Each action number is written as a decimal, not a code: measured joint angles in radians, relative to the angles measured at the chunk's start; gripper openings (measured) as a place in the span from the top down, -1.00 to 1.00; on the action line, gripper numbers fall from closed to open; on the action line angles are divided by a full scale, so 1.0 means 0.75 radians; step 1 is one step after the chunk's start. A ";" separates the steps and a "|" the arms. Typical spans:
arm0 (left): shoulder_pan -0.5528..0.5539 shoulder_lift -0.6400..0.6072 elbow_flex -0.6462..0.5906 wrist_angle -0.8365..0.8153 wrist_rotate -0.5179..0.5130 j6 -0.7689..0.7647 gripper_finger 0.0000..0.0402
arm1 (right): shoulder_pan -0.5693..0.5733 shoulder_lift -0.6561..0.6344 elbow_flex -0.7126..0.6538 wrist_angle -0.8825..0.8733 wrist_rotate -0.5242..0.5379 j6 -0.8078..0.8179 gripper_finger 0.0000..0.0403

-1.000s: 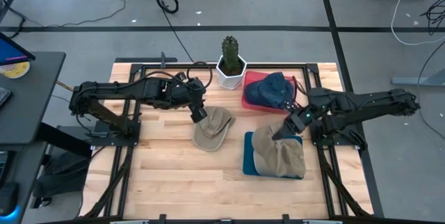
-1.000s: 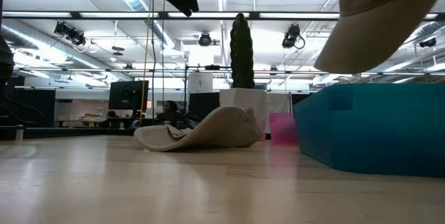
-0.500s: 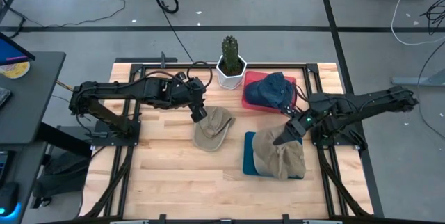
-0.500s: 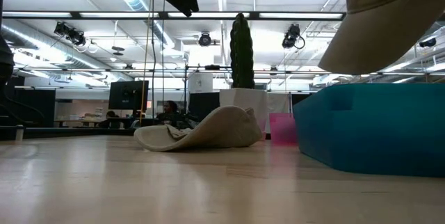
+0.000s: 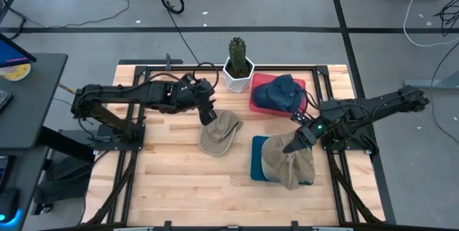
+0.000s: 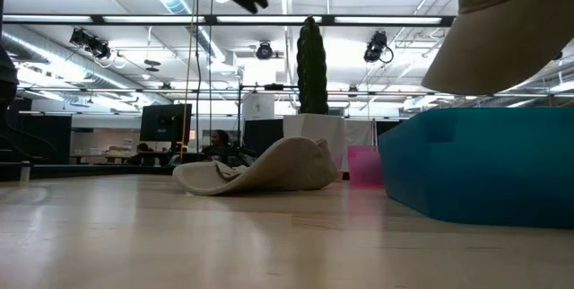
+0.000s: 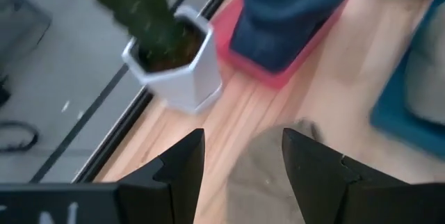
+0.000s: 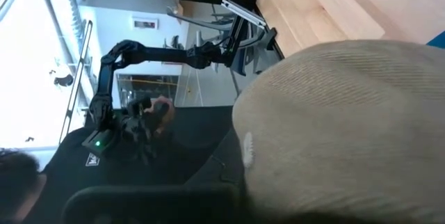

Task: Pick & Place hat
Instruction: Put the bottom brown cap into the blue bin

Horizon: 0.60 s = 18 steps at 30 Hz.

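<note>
A tan hat (image 5: 219,132) lies on the table on its brim, also in the low view (image 6: 260,168). My left gripper (image 5: 208,112) hovers half open high above its far edge; in the left wrist view (image 7: 243,161) that hat (image 7: 268,182) shows between the fingers. My right gripper (image 5: 294,143) is shut on a second tan hat (image 5: 288,163), held over a teal block (image 5: 257,165). A blue hat (image 5: 280,93) rests on a red block (image 5: 259,103). My right gripper holds the second tan hat by its far edge (image 5: 287,147), coming slanting down from the table's right. The hat hangs below the fingers, lifted clear of the teal block (image 6: 475,163) in the low view (image 6: 511,29). In the right wrist view the hat (image 8: 341,126) hides the contact.
A cactus in a white pot (image 5: 238,66) stands at the far edge, just beyond my left gripper, and shows in the left wrist view (image 7: 177,71). Bare wood (image 5: 179,181) lies toward the near edge. A dark desk (image 5: 29,95) stands left of the table.
My right gripper has moved toward the near edge, carrying the tan hat with it, so the hat now hangs farther over the teal block's near side. My left gripper has risen a little above the hat on the table.
</note>
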 joint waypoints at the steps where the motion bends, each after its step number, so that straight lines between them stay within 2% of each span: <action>1: -0.012 0.000 -0.016 0.055 -0.001 0.028 0.02 | 0.006 0.000 0.000 0.000 0.012 0.000 1.00; 4: -0.053 0.002 -0.073 0.202 0.038 0.131 0.02 | 0.019 0.000 0.000 -0.001 0.024 0.000 1.00; 10: -0.088 0.003 -0.224 0.420 0.268 0.275 0.06 | 0.026 0.000 0.000 -0.004 0.038 -0.003 1.00; 15: -0.065 0.002 -0.283 0.534 0.390 0.328 0.22 | 0.026 0.001 0.000 -0.020 0.038 -0.003 1.00; 18: -0.058 0.000 -0.303 0.637 0.413 0.347 0.38 | 0.026 0.001 0.000 -0.024 0.038 -0.009 1.00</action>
